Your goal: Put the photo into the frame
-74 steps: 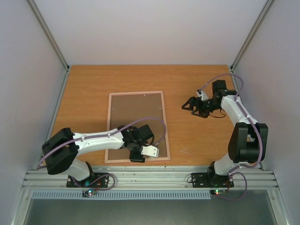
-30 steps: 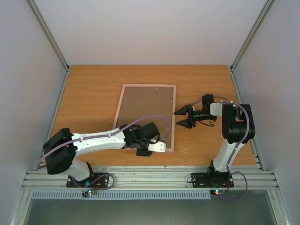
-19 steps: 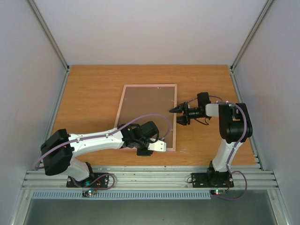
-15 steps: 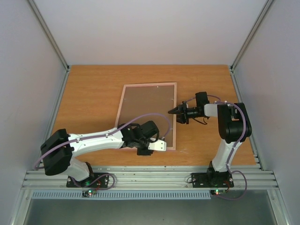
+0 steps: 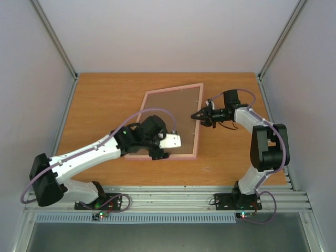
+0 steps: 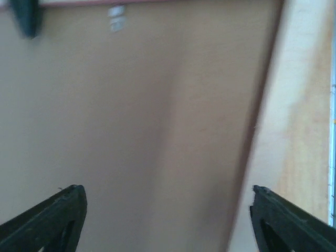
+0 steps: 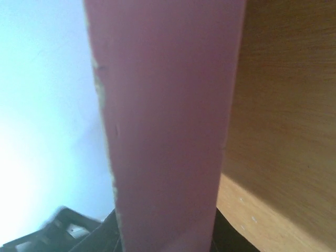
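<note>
Evidently the right gripper [image 5: 201, 116] is pinched shut on the right side of the frame [image 5: 170, 113], a little above the middle of that side; the grip looks meant to tip the frame up off the table [image 5: 105, 105], since from above the right side reads as raised toward the camera while the left side sits low; whether the left side touches the wood I cannot tell. In the right wrist view pink wood fills the middle and runs down between dark finger parts at the bottom, which fits a hold on the edge. The right arm [image 5: 268, 152] rises from its base at lower right, bends at centre right, and reaches up and left, with its fingers pointing left at the frame.

The left gripper [image 5: 157, 153] rises from the frame's lower edge, lower centre, its fingers spread wide and holding nothing; its wrist view shows the two tips far apart in the bottom corners with only blurred brown panel between them; I judge it has let go and is moving up and away from the frame. The left arm [image 5: 89, 155] stretches from lower left diagonally up and right, long. The photo shows in no view; whether the brown inside the frame is a backing or the table through the pane, I cannot tell.
</note>
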